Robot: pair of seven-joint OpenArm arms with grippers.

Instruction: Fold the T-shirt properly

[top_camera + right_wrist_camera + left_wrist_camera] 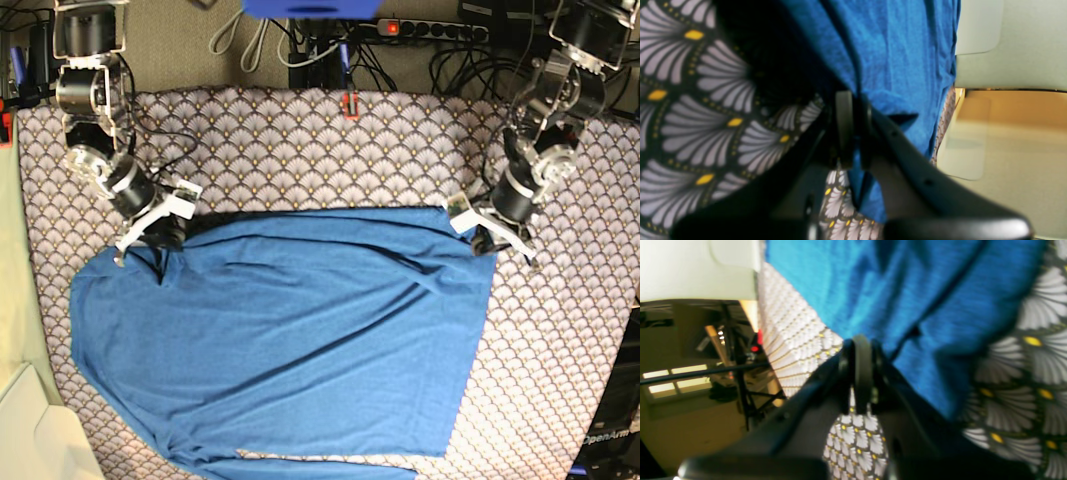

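Blue knit is pinched in the right end effector. The right end effector (853, 130) has its jaws closed together on a fold of the T-shirt (290, 340), with fabric visibly running down between them in its wrist view. The left end effector (862, 373) is also closed; its wrist view shows the jaws pressed together right at the shirt's edge, but it looks empty, though the blur makes that harder to confirm.

In the base view the two grippers sit at the shirt's far corners, one on each side, well apart. That placement makes sense: holding both corners of the same edge would let the arms lift and carry that edge over evenly for a fold.

The shirt lies spread across the patterned table cloth (300, 150) on the table, wrinkled diagonally through the middle, with its near edge by the table's front.
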